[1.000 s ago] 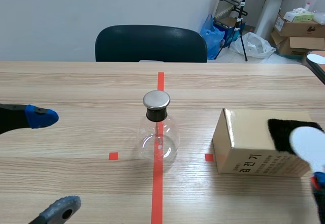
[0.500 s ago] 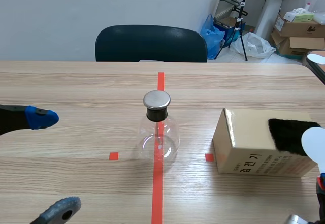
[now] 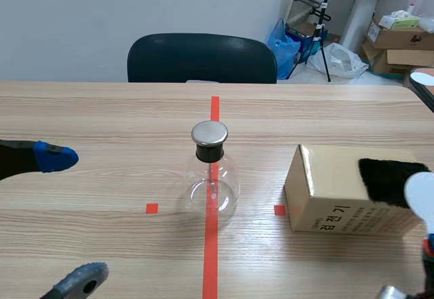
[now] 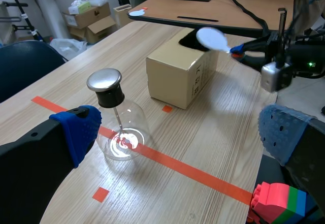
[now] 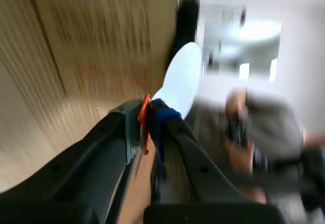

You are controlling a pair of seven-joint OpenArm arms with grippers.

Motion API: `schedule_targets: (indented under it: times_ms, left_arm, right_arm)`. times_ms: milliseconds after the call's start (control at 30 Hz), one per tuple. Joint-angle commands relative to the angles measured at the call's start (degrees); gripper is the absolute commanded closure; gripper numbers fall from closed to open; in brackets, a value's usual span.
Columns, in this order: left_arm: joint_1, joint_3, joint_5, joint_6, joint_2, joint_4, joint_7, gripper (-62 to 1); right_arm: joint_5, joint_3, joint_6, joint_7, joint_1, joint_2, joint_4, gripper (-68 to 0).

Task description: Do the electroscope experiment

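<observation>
The electroscope, a clear glass flask [image 3: 212, 177] with a round metal cap [image 3: 209, 133], stands on the red tape line at the table's middle. To its right sits a cardboard box [image 3: 339, 194] with a black cloth [image 3: 383, 177] on top. My right gripper [image 5: 150, 120] is shut on the red handle of a white paddle [image 5: 182, 79], and the disc [image 3: 420, 196] hangs at the box's right end beside the cloth. My left gripper [image 4: 183, 132] stands open, well to the left of the flask [image 4: 119, 127], with nothing between its fingers [image 3: 55, 156].
A dark chair [image 3: 201, 58] stands behind the far table edge. A second table [image 4: 223, 5] lies beyond the box [image 4: 177, 76]. A red, green and blue toy block [image 4: 277, 203] sits near my left gripper's right finger. Bare wood surrounds the flask.
My right gripper has drawn the white paddle a little to the right, off the black cloth. The left arm and the flask have not moved.
</observation>
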Motion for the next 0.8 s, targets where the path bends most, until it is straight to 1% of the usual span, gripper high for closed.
schedule_targets:
  times_ms: [0, 33, 67, 100, 133, 200, 233, 267, 333, 367, 400, 433, 467, 500, 533, 600, 633, 667, 700, 767]
  left_arm:
    - [-0.2, 0.3, -0.3, -0.1, 0.3, 0.3, -1.0, -62.3]
    - [-0.2, 0.3, -0.3, -0.1, 0.3, 0.3, -1.0, -62.3]
    - [-0.2, 0.3, -0.3, -0.1, 0.3, 0.3, -1.0, -62.3]
    - [-0.2, 0.3, -0.3, -0.1, 0.3, 0.3, -1.0, -62.3]
    - [-0.2, 0.3, -0.3, -0.1, 0.3, 0.3, -1.0, -62.3]
    - [-0.2, 0.3, -0.3, -0.1, 0.3, 0.3, -1.0, -62.3]
    - [-0.2, 0.3, -0.3, -0.1, 0.3, 0.3, -1.0, -62.3]
    - [-0.2, 0.3, -0.3, -0.1, 0.3, 0.3, -1.0, -62.3]
    - [-0.2, 0.3, -0.3, -0.1, 0.3, 0.3, -1.0, -62.3]
    - [-0.2, 0.3, -0.3, -0.1, 0.3, 0.3, -1.0, -62.3]
    - [-0.2, 0.3, -0.3, -0.1, 0.3, 0.3, -1.0, -62.3]
    - [-0.2, 0.3, -0.3, -0.1, 0.3, 0.3, -1.0, -62.3]
    - [-0.2, 0.3, -0.3, -0.1, 0.3, 0.3, -1.0, -62.3]
    - [-0.2, 0.3, -0.3, -0.1, 0.3, 0.3, -1.0, -62.3]
    - [-0.2, 0.3, -0.3, -0.1, 0.3, 0.3, -1.0, -62.3]
    - [-0.2, 0.3, -0.3, -0.1, 0.3, 0.3, -1.0, -62.3]
    - [-0.2, 0.3, -0.3, -0.1, 0.3, 0.3, -1.0, -62.3]
    - [-0.2, 0.3, -0.3, -0.1, 0.3, 0.3, -1.0, -62.3]
    - [-0.2, 0.3, -0.3, -0.1, 0.3, 0.3, -1.0, -62.3]
    - [-0.2, 0.3, -0.3, -0.1, 0.3, 0.3, -1.0, -62.3]
  right_arm:
    - [-0.9, 0.5, -0.2, 7.5, -0.5, 0.9, 1.1, -0.9]
    - [-0.8, 0.5, -0.2, 11.8, -0.2, 0.9, 1.1, -0.9]
    - [-0.8, 0.5, -0.2, 13.6, -0.1, 0.9, 1.1, -0.9]
    - [-0.4, 0.6, -0.7, 12.4, -0.1, 0.8, 1.1, -0.9]
    - [-0.4, 0.7, -1.4, 8.8, -0.2, 0.7, 1.1, -0.9]
    - [-0.6, 0.7, -1.2, 0.4, -0.7, 0.5, 1.1, -0.9]
    - [-1.0, 0.7, -0.6, 0.3, -0.7, 0.5, 1.1, -0.9]
    - [-1.7, 0.6, -0.2, 3.1, -0.6, 0.6, 1.1, -0.9]
    - [-1.9, 0.6, -0.3, 10.5, -0.2, 0.6, 1.1, -0.9]
    - [-1.6, 0.6, -1.2, 10.9, -0.1, 0.6, 1.1, -0.9]
    - [-1.0, 0.6, -2.4, 8.3, -0.2, 0.6, 1.1, -0.9]
    - [-0.6, 0.6, -2.6, 4.2, -0.4, 0.5, 1.1, -0.9]
    - [-0.7, 0.6, -2.3, 0.1, -0.5, 0.5, 1.1, -0.9]
    - [-1.0, 0.6, -1.3, -1.1, -0.6, 0.6, 1.1, -0.9]
    - [-1.7, 0.6, -0.8, 0.9, -0.5, 0.6, 1.1, -0.9]
    - [-2.0, 0.6, -0.9, 9.0, -0.1, 0.6, 1.1, -0.9]
    - [-1.9, 0.6, -0.9, 11.4, -0.1, 0.6, 1.1, -0.9]
    - [-1.7, 0.6, -1.6, 10.9, -0.1, 0.6, 1.1, -0.9]
    - [-1.2, 0.6, -2.2, 8.0, -0.3, 0.6, 1.1, -0.9]
    - [-0.8, 0.6, -2.1, -0.4, -0.5, 0.6, 1.1, -0.9]
